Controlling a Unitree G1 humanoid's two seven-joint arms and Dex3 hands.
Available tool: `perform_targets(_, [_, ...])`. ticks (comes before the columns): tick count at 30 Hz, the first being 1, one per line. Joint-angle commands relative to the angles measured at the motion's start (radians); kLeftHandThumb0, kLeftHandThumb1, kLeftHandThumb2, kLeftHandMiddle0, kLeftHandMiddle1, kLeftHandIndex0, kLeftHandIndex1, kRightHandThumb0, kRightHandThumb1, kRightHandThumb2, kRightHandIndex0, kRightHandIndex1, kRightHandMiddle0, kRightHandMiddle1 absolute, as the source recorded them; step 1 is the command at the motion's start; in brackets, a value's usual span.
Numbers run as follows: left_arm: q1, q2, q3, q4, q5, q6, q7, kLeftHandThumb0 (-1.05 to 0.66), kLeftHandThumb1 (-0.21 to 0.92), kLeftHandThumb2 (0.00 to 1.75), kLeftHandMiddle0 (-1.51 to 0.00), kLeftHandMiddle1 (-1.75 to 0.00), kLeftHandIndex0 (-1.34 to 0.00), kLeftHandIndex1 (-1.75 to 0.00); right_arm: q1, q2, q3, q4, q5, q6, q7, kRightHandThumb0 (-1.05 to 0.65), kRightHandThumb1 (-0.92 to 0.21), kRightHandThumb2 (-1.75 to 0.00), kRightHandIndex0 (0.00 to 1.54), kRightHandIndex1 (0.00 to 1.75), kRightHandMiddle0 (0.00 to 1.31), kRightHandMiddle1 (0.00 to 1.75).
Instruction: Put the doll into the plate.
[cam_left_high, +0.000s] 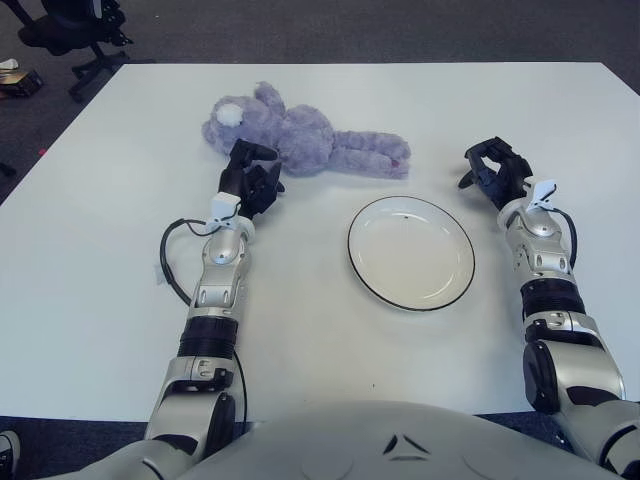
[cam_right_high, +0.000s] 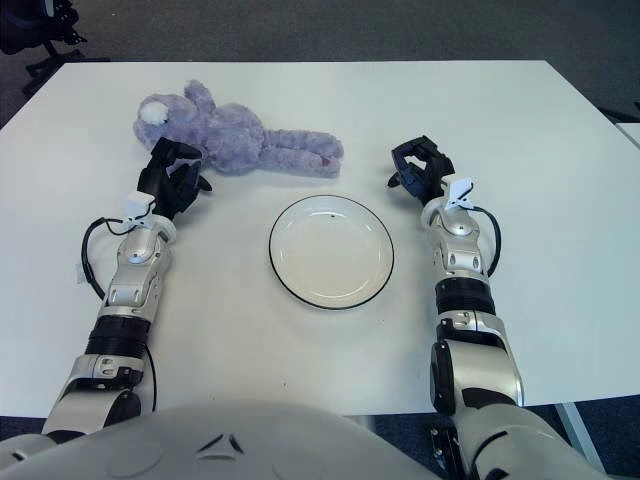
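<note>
A purple plush doll (cam_left_high: 300, 140) was seen lying flat on the white worktop (cam_left_high: 90, 260), well behind the empty black-rimmed plate (cam_left_high: 411, 252) and to its left, not yet moved into it. The doll's long axis was laid roughly across the worktop, with the head and pale snout pointed toward the robot's left and the legs stretched toward the right, ending just behind the plate's far rim. The left hand (cam_left_high: 252, 175) was held right at the doll's near edge, below the head; its fingers appeared loosely curled with nothing gripped, though contact with the plush could not be ruled out. The right hand (cam_left_high: 493, 172) was shown beside the plate, on its right, fingers curled and nothing held. The doll was judged to be light, soft and limp, likely to sag when lifted and unlikely to slip or break; the plump torso was considered the best place to be taken hold of, rather than a floppy limb.
</note>
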Motion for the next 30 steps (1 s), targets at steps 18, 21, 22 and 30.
perform_targets(18, [0.056,-0.012,-0.001,0.046,0.002,-0.019,0.004,-0.35,0.92,0.41,-0.76,-1.65,-0.31,-1.64,0.040,0.002,0.015,0.042,-0.025,0.046,0.012,-0.36,-0.92,-0.33,0.61,1.64,0.41,1.54])
perform_targets(21, [0.056,-0.012,-0.001,0.047,0.002,-0.021,0.004,-0.35,0.92,0.41,-0.75,-1.65,-0.32,-1.64,0.040,0.001,0.016,0.042,-0.026,0.046,0.012,-0.36,-0.92,-0.33,0.61,1.64,0.40,1.54])
perform_targets(22, [0.055,-0.012,-0.001,0.048,0.002,-0.022,0.004,-0.35,0.92,0.41,-0.75,-1.65,-0.32,-1.64,0.040,0.001,0.016,0.042,-0.026,0.046,0.012,-0.36,-0.92,-0.33,0.61,1.64,0.40,1.54])
perform_targets(30, [0.046,-0.003,0.028,0.055,-0.011,-0.094,0.013,-0.35,0.92,0.41,-0.75,-1.65,-0.32,-1.63,0.040,0.003,0.022,0.036,-0.031,0.050,0.008,-0.36,-0.92,-0.33,0.61,1.65,0.40,1.55])
